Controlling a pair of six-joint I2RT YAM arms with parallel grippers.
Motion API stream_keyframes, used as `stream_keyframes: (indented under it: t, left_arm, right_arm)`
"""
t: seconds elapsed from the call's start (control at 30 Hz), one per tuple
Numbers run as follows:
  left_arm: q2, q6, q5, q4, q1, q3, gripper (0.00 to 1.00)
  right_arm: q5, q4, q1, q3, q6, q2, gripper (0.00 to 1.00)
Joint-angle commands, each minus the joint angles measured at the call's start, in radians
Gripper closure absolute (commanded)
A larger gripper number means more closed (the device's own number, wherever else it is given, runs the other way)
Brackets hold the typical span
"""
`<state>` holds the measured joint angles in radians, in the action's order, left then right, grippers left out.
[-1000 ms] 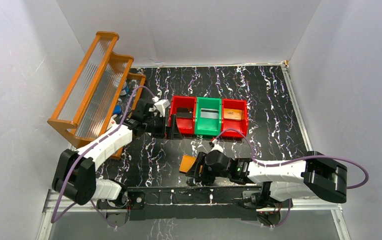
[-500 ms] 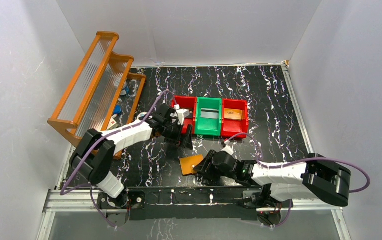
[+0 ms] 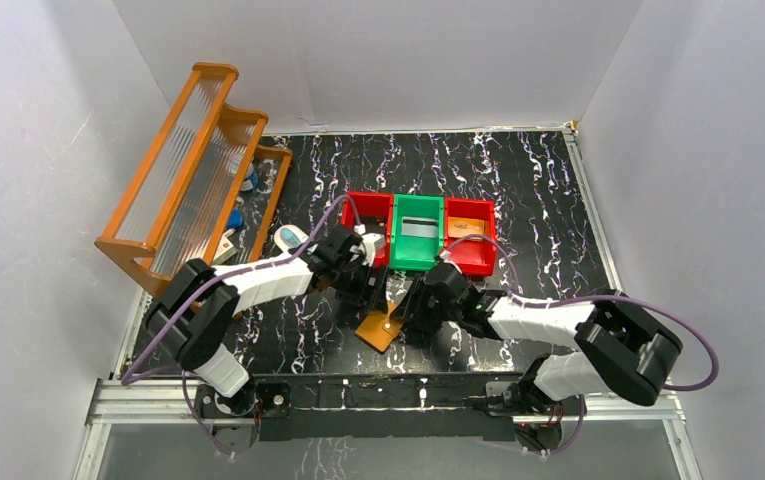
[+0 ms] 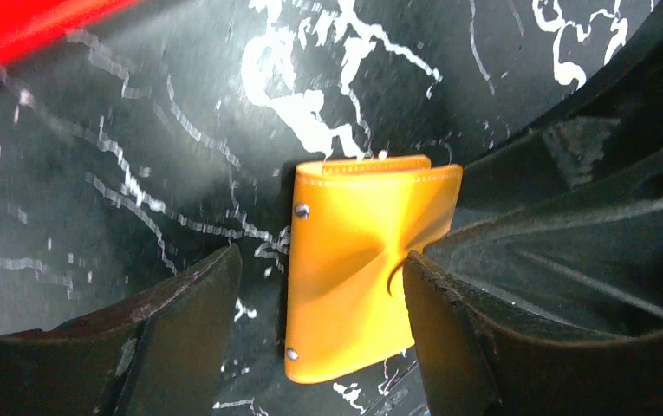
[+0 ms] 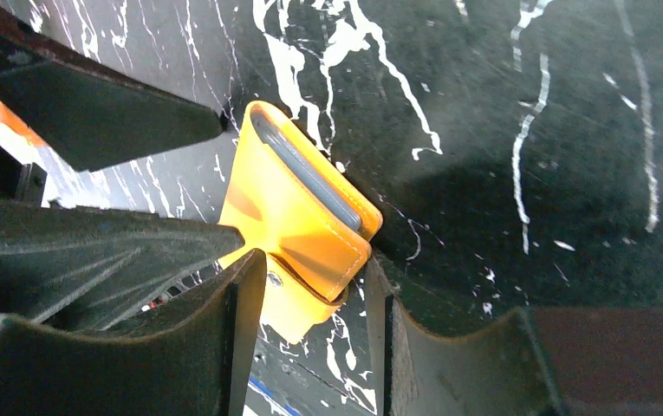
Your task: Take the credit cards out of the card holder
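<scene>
One pale grey card at least is sitting inside the holder. Its edge is showing along the open mouth in the right wrist view, so I am judging that the main work of the task is not yet done. Whether more cards are lying behind it I cannot tell.

The holder is sitting near the front of the table, between the two arms and short of the bins, with one end seemingly raised off the surface. The right jaws are gripping it across one end: both fingers are touching its sides, and I am reading that as a hold. The left jaws are closing, straddling the holder from the far side. One finger is touching the holder's edge and the other is standing clear of it. In the left wrist view the orange face is creasing in the middle, which is suggesting a squeeze.

In the green bin a flat grey piece is lying. It may be a card already out, but it is too small to say.

What is remaining, by my reckoning, is steadying the holder with one arm, pinching the exposed card edge with the other, sliding it free, and repeating for any card behind.
</scene>
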<state>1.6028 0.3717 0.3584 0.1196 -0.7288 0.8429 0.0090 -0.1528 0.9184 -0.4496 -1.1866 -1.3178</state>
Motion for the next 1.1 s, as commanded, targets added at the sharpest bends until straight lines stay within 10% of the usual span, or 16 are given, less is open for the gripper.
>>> stream_keyframes:
  t: [0.0, 0.4, 1.07]
  left_arm:
    - [-0.128, 0.094, -0.001, -0.038, -0.004, -0.121, 0.35]
    - [-0.249, 0.227, -0.088, -0.083, -0.012, -0.253, 0.51]
    - [-0.287, 0.316, -0.081, -0.104, -0.014, -0.343, 0.68]
  right_arm:
    - [-0.099, 0.101, -0.01, -0.109, 0.161, -0.042, 0.47]
    - [0.06, 0.481, 0.038, -0.296, 0.229, 0.035, 0.46]
    - [0.332, 0.691, 0.254, -0.599, 0.108, -0.28, 0.55]
